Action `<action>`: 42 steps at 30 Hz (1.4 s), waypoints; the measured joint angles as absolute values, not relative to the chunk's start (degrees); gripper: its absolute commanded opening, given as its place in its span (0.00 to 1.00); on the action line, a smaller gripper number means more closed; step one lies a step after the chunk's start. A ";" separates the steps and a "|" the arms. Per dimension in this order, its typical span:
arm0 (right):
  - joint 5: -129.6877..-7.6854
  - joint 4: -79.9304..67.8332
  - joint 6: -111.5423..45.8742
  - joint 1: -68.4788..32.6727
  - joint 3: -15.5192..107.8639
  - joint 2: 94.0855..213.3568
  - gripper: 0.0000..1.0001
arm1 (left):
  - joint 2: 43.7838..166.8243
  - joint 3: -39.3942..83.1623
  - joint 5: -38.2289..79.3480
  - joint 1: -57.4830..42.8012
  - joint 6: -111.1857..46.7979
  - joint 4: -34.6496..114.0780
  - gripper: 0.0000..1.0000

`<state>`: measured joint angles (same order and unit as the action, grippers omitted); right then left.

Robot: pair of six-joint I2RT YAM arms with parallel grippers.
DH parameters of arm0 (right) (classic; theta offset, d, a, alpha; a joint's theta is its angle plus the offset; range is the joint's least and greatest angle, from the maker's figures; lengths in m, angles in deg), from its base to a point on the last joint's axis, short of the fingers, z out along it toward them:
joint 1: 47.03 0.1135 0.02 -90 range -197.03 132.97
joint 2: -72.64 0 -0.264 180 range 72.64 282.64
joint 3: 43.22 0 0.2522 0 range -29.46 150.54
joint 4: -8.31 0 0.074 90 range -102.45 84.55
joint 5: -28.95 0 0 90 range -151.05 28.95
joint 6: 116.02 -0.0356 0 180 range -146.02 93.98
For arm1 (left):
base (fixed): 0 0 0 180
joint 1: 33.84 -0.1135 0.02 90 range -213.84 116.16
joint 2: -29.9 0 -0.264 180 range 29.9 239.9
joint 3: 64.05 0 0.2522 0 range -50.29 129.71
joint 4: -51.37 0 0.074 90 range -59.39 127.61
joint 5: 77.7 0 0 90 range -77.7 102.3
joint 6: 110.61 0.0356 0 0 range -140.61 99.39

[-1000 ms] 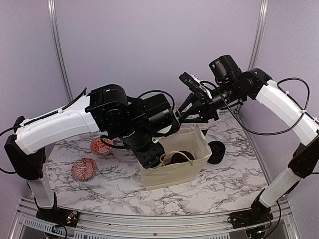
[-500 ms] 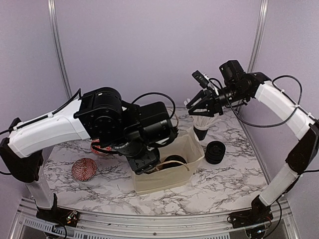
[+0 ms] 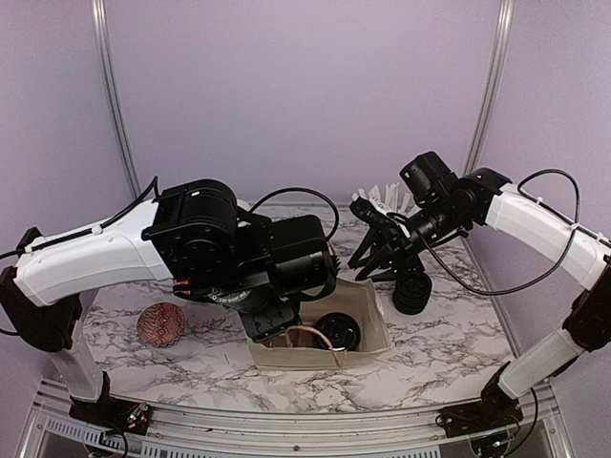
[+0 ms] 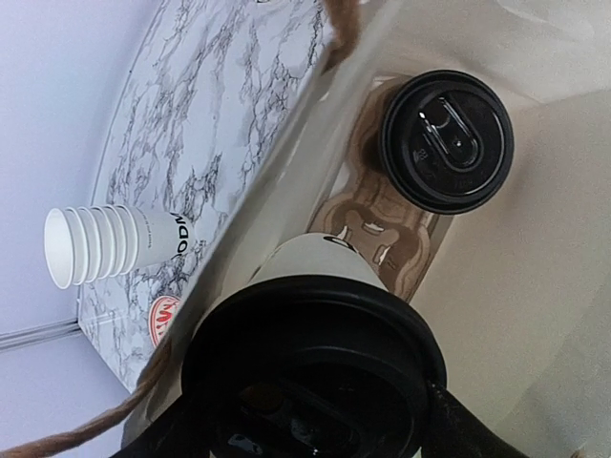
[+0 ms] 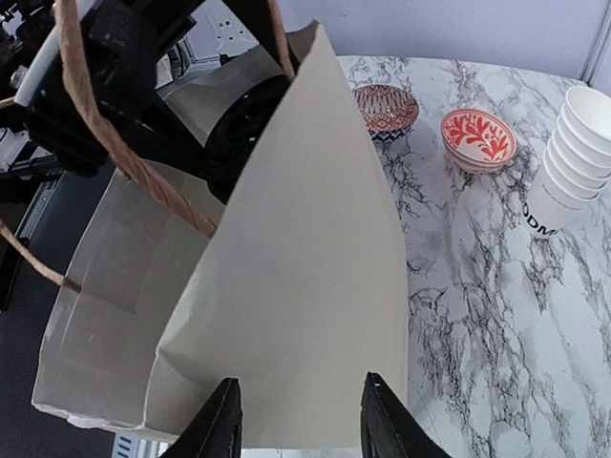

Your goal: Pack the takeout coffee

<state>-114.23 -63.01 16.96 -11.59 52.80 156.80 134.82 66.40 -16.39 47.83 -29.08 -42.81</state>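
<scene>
A takeout coffee cup [image 4: 315,286], white with a black lid, fills the left wrist view, and my left gripper [image 3: 272,326] is shut on it inside the beige paper bag [image 3: 368,305]. A dark finger [image 4: 463,429] shows on each side of the lid. A second lidded cup [image 4: 446,140] stands in a brown carrier on the bag's floor, and from above its lid [image 3: 339,330] is visible. My right gripper [image 3: 374,253] hangs open just above the bag's right rim. In the right wrist view, that gripper [image 5: 301,425] faces the bag's outer wall [image 5: 296,286] without touching it.
Stacked lidless white cups [image 5: 571,157] stand on the marble table behind the bag. Two patterned bowls [image 5: 385,107] [image 5: 477,138] sit nearby, one seen from above [image 3: 160,324]. White stirrers [image 3: 384,197] and a round black object [image 3: 412,291] stand right of the bag. Twine handles [image 5: 124,143] hang loose.
My right gripper has opened slightly and dropped to the bag's right side. The bag has sagged lower. My left arm has stayed at about the same height with the cup.
</scene>
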 measured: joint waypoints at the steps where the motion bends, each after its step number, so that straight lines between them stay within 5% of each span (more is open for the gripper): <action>1: -113.99 -62.99 17.12 -11.06 52.75 156.17 0.41 | 134.82 66.40 -16.98 47.83 -28.93 -42.86 0.59; 20: -110.39 -61.53 17.03 -8.68 50.87 156.06 0.44 | 131.37 58.53 -19.75 54.32 -32.71 -42.99 0.56; 42: -100.03 -50.34 10.38 -8.94 53.93 172.14 0.44 | 124.88 44.80 -25.57 59.57 -38.15 -32.60 0.50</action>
